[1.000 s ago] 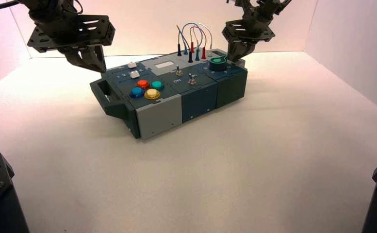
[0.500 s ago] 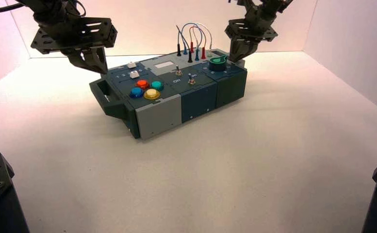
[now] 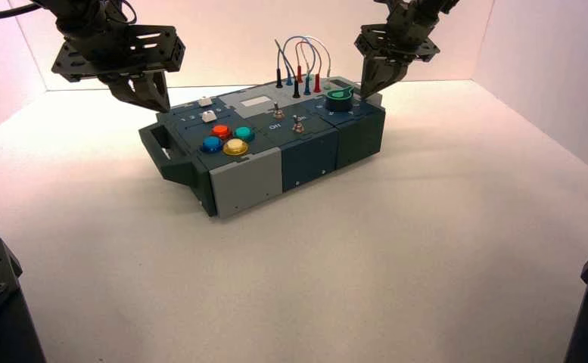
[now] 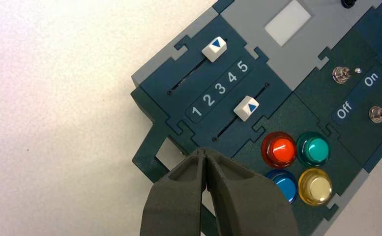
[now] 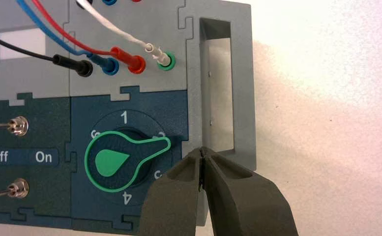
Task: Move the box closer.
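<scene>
Both grippers have stayed at about the same height since a second ago, and the box has barely shifted. You have the left gripper above the box's far-left corner, by the left handle, and the right gripper above its far-right end, beside the right handle. Each has its fingers pressed together, holding nothing. The box's long axis runs between your two grippers, slightly skewed, so pulling it closer likely needs both ends drawn evenly.
</scene>
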